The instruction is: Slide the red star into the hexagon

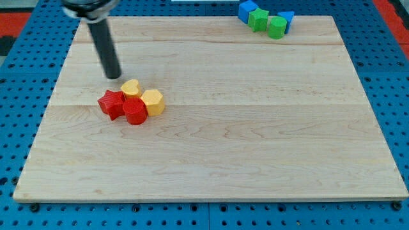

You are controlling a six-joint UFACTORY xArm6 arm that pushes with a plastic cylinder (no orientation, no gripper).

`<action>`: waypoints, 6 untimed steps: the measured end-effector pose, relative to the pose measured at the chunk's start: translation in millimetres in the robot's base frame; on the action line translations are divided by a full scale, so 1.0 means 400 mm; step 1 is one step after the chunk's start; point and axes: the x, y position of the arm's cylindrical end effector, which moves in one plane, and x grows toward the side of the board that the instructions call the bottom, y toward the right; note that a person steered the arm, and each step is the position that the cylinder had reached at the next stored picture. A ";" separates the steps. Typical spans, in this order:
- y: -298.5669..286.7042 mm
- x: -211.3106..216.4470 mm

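The red star [112,104] lies on the wooden board at the view's left. A red round block [135,111] touches its right side. The yellow hexagon [153,102] sits just right of the red round block. A yellow heart [131,88] sits above them, touching the cluster. My tip [114,76] is a little above the red star and left of the yellow heart, apart from both.
At the view's top right, a blue block [247,9], a green star-like block [259,19], a green round block [277,27] and another blue block [287,18] sit together at the board's edge [287,16]. A blue pegboard surrounds the board.
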 end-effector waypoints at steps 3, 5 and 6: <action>-0.033 0.156; 0.112 0.165; 0.067 0.127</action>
